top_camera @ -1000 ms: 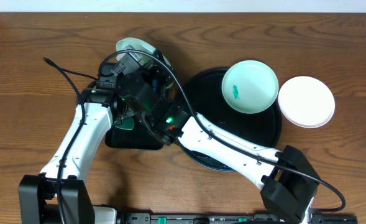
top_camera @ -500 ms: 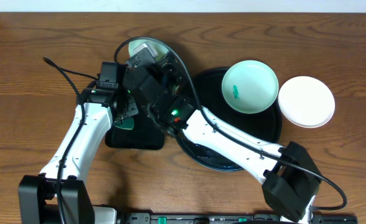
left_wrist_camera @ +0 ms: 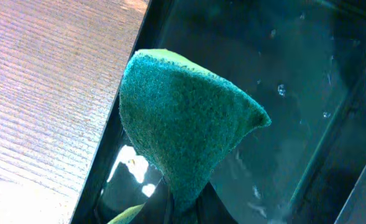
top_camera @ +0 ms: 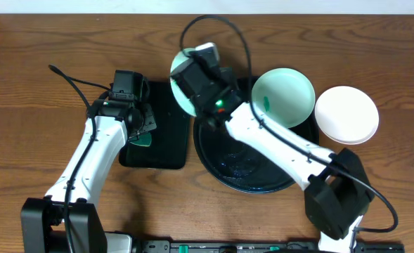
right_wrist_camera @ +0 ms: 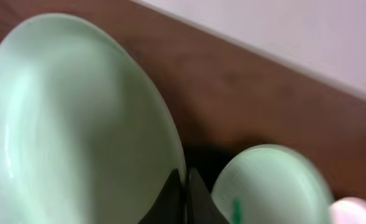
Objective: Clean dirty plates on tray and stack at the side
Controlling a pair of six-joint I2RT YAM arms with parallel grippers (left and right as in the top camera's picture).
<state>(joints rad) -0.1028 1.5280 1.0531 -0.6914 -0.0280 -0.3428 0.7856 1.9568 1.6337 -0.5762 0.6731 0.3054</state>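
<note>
Wooden table (top_camera: 38, 84), mid-clean: one plate aloft, the sponge parked over the wash tray.

Nearest you, the round black tray (top_camera: 249, 179) shows a bare, glossy floor. Your left jaws are clenched on the green sponge (left_wrist_camera: 183, 124), held low over the rectangular tray (top_camera: 168, 151), probably so drips land there. Your right jaws pinch the rim of a mint plate (right_wrist_camera: 71, 118), lifted and tilted between the two trays. Its face looks clean, so I judge it ready for stacking. Farther back, the smeared mint plate (top_camera: 287, 95) sits at the round tray's far edge, not yet wiped. The white plate (top_camera: 346, 114) lies on the table just beside it, likely the stacking spot.
</note>
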